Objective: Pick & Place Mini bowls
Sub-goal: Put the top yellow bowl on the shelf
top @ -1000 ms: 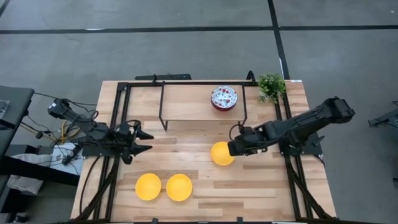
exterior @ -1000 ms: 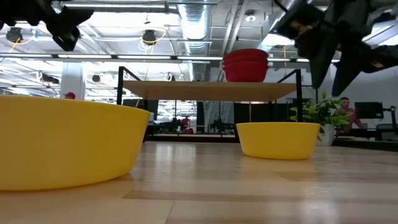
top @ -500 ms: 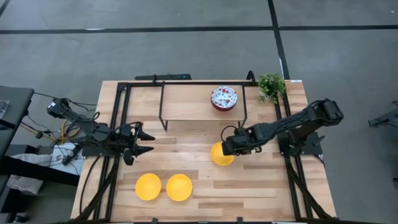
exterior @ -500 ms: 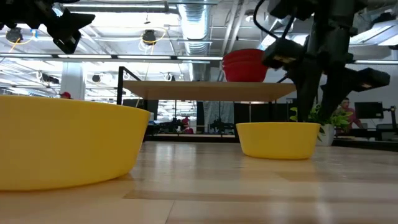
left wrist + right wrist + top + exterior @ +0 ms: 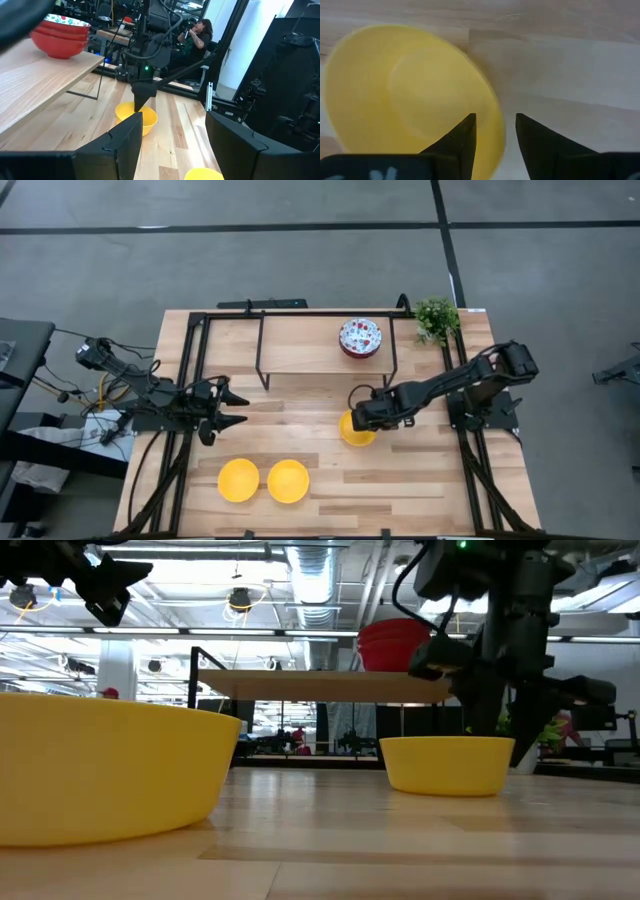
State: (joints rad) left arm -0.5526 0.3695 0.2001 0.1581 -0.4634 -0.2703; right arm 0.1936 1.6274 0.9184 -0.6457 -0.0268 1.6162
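From above: right gripper point(image 5: 357, 420) low over the far rim of a small plain yellow round bowl point(image 5: 355, 432) in the middle of the pale wooden table point(image 5: 400, 480). Dark right arm stretched in long and low from the right side. Left gripper point(image 5: 232, 408) at the left side of the table, fingers spread wide, holding nothing, arm lying flat. Two more plain yellow bowls point(image 5: 238, 480) side by side near the front edge. Stack of red bowls with white flowery insides point(image 5: 361, 337) up on the raised wooden shelf point(image 5: 300, 345), with a small green plant point(image 5: 437, 318) just beside the shelf.

From table height: right gripper pointing straight down at the yellow bowl's point(image 5: 447, 764) rim. Cannot tell here if touching. Another yellow bowl point(image 5: 100, 775) big and close.

Left wrist view: own two dark fingers point(image 5: 125, 142) far apart, nothing between them.

Right wrist view: two dark fingers point(image 5: 462, 135) a little apart, one on each side of the yellow bowl's point(image 5: 405, 95) rim, not pressed together.
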